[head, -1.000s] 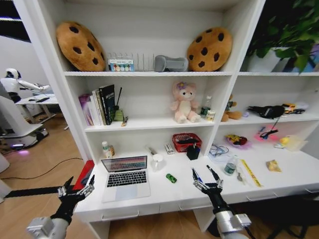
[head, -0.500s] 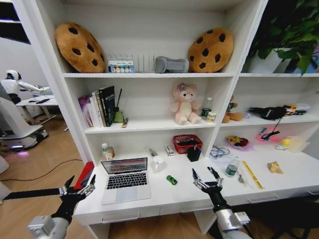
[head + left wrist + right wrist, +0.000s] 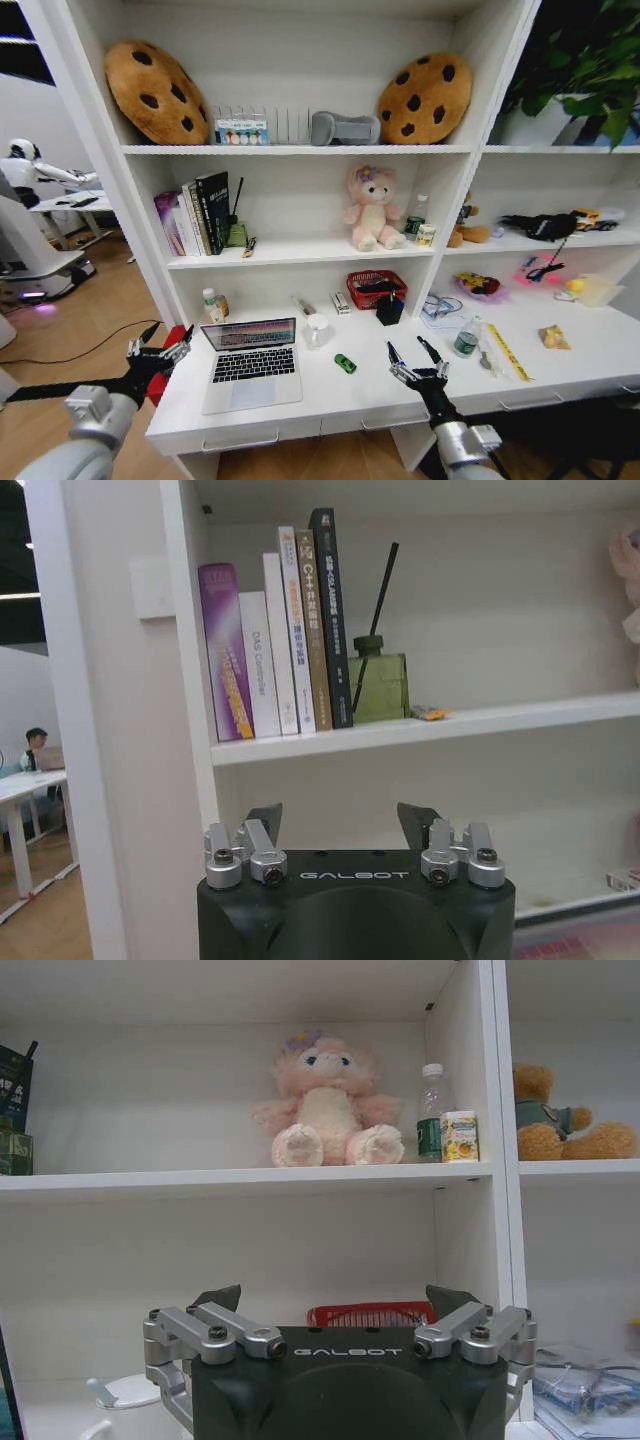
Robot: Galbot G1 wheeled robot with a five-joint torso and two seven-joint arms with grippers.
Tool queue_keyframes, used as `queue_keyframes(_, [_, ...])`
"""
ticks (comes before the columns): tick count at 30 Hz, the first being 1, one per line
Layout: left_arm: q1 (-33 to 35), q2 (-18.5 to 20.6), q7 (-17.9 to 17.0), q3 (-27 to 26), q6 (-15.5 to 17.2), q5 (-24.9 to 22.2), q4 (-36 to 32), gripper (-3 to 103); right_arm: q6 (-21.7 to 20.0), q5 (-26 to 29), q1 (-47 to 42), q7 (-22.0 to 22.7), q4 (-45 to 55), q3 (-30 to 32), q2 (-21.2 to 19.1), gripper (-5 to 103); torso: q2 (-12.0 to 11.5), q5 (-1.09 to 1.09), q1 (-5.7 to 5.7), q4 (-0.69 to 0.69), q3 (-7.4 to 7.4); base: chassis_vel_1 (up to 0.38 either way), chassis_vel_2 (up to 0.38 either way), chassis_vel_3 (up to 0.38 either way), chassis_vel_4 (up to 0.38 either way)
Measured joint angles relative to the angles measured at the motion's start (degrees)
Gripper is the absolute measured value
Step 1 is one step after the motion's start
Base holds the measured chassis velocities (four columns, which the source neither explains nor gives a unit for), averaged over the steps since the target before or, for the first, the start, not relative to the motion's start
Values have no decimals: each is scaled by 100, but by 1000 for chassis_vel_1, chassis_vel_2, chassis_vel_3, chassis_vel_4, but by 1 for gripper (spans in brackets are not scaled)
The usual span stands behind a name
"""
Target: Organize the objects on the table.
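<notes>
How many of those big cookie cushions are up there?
2, both on the top shelf: one cookie cushion at its left end, the other at its right. None seem hidden.

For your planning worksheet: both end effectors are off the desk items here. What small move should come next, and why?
Probably ease the right end effector forward and toward the green toy car. It hangs open over the table front edge, holding nothing, and the car lies loose on bare desktop close by. The left end effector is open beyond the table's left end.
</notes>
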Motion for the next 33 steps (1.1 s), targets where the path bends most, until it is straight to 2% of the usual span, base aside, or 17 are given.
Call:
queue_keyframes(1, [0,0,0,0,0,0,0,71,0,0,0,0,0,0,0,100,0,0,0,0,0,0,0,0,0])
queue_keyframes(2, [-204,235,-72,8,44,-197,87,66,5,-15,-7,3,-12,28,19,100,0,1,0,0,0,0,0,0,0])
queue_keyframes(3, [-485,646,-150,87,97,-401,226,60,15,-47,-20,4,-35,59,63,100,0,1,1,-1,0,0,0,0,0])
queue_keyframes(4, [-485,646,-150,87,97,-401,226,60,15,-47,-20,4,-35,59,63,100,0,1,1,-1,0,0,0,0,0])
queue_keyframes(5, [-634,888,-179,188,120,-449,330,54,34,-71,-32,-4,-57,68,96,100,0,2,1,-2,0,0,0,0,0])
queue_keyframes(6, [-634,888,-179,188,120,-449,330,54,34,-71,-32,-4,-57,68,96,100,0,2,1,-2,0,0,0,0,0])
queue_keyframes(8, [-710,1090,-224,352,148,-453,421,43,27,-66,11,-6,-110,52,95,100,0,1,1,-5,0,0,0,0,0])
queue_keyframes(9, [-732,1165,-232,466,158,-413,465,38,-1,-50,66,-6,-158,29,62,100,0,2,0,6,0,0,0,0,0])
queue_keyframes(10, [-732,1165,-232,466,158,-413,465,38,-1,-50,66,-6,-158,29,62,100,0,2,0,6,0,0,0,0,0])
queue_keyframes(11, [-811,1280,-240,602,171,-396,523,27,-13,-42,67,-6,-191,37,61,100,0,2,0,5,0,0,0,0,0])
queue_keyframes(13, [-887,1391,-245,714,186,-392,572,27,-16,-38,58,-2,-214,55,64,100,0,1,0,2,0,0,0,0,0])
queue_keyframes(14, [-984,1557,-245,894,211,-393,644,16,-18,-38,46,6,-250,86,80,100,0,1,0,-4,0,0,0,0,0])
queue_keyframes(15, [-984,1557,-245,894,211,-393,644,16,-18,-38,46,6,-250,86,80,100,0,1,0,-4,0,0,0,0,0])
queue_keyframes(17, [-1151,1782,-224,1222,241,-368,815,6,-25,-51,47,61,-311,105,112,100,0,2,0,-2,0,0,0,0,0])
queue_keyframes(19, [-1233,1870,-189,1387,243,-360,893,2,-46,-65,61,88,-347,106,128,100,1,1,0,0,0,0,0,0,0])
queue_keyframes(26, [-1675,2216,38,1980,238,-321,1243,0,-88,-163,89,150,-482,119,191,100,0,1,0,0,0,0,0,0,0])
queue_keyframes(33, [-2735,2734,386,2729,229,-327,1577,0,-88,-223,84,166,-616,157,248,100,0,2,0,-1,0,0,0,0,0])
